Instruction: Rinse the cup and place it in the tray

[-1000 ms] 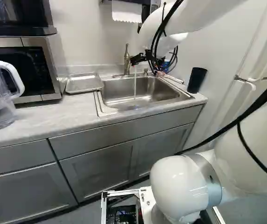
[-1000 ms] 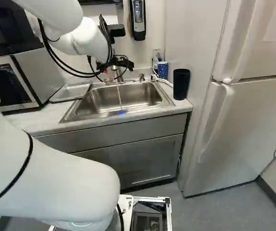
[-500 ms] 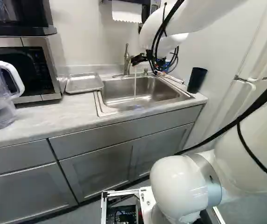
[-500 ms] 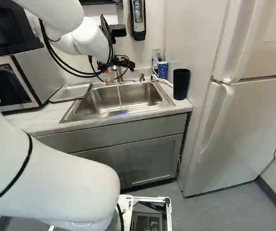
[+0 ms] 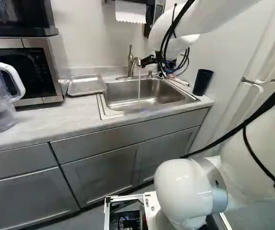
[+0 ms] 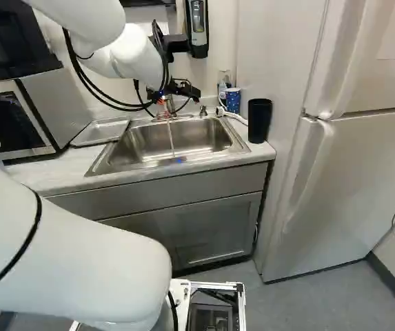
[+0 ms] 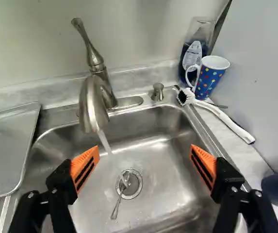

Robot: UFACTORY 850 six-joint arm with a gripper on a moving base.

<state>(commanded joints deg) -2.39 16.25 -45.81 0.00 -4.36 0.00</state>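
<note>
1. Two fingers (image 7: 86,167) of the gripper (image 5: 143,62) stand wide apart above the sink (image 7: 170,194).
2. Dark tumbler (image 6: 260,121), upright beside the sink.
3. Slim metal utensil (image 7: 117,206) at the drain (image 7: 138,187).
4. Metal tray (image 7: 0,155) beside the sink.
5. Faucet (image 7: 92,104), running water (image 7: 105,141) into the sink.
6. Blue spotted cup (image 7: 208,80), upright near the sink's far corner, by a brush (image 7: 226,119) and bottle (image 7: 191,56).

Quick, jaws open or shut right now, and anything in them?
Gripper: open, its jaws wide apart over the sink, holding nothing; the blue dotted mug stands beyond them, on the counter.
</note>
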